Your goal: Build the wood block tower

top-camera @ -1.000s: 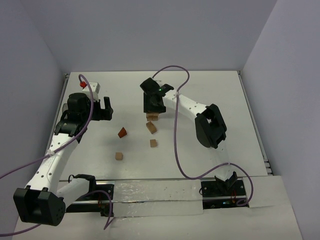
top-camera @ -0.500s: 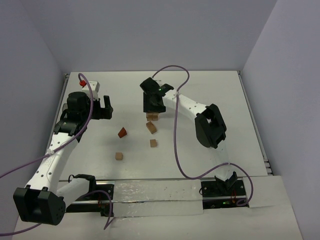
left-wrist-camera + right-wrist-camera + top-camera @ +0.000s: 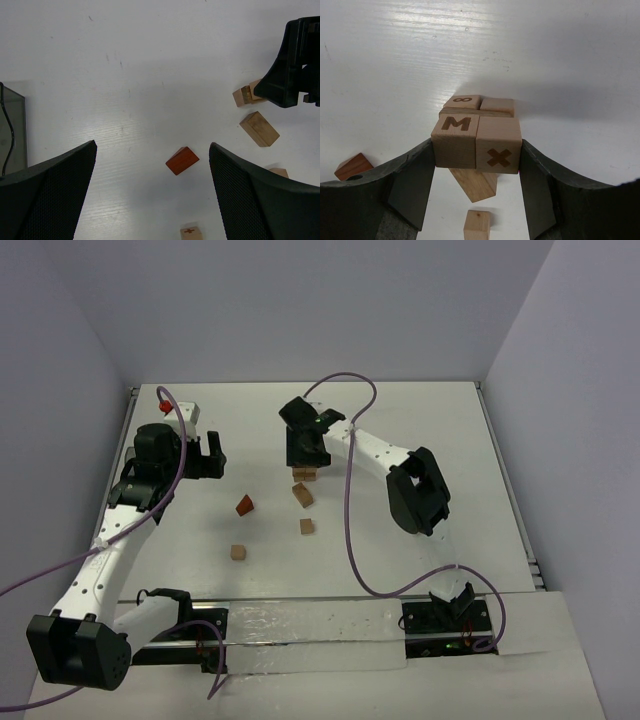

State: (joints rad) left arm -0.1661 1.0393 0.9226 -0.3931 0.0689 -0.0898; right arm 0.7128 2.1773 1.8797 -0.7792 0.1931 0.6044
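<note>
1. Pale lavender walls are enclosing a white tabletop (image 3: 450,440).
2. At the far middle, the right gripper (image 3: 476,162) is clamping two cubes side by side: the M cube (image 3: 456,140) and the X cube (image 3: 499,145).
3. Both are sitting over the lower layer of the wood block tower (image 3: 304,475), where the ∞ cube (image 3: 462,101) is showing.
4. At the far left, the left gripper (image 3: 212,457) is hovering with its jaws spread wide, holding nothing.
5. Nearer, the reddish-brown wedge (image 3: 245,505), a long block (image 3: 302,495) and two loose cubes (image 3: 307,526) are lying apart.

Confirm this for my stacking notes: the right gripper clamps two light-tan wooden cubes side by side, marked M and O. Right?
Not quite. The right gripper clamps two light-tan wooden cubes side by side: the M cube and an X cube, not O. The right wrist view shows it.
</note>
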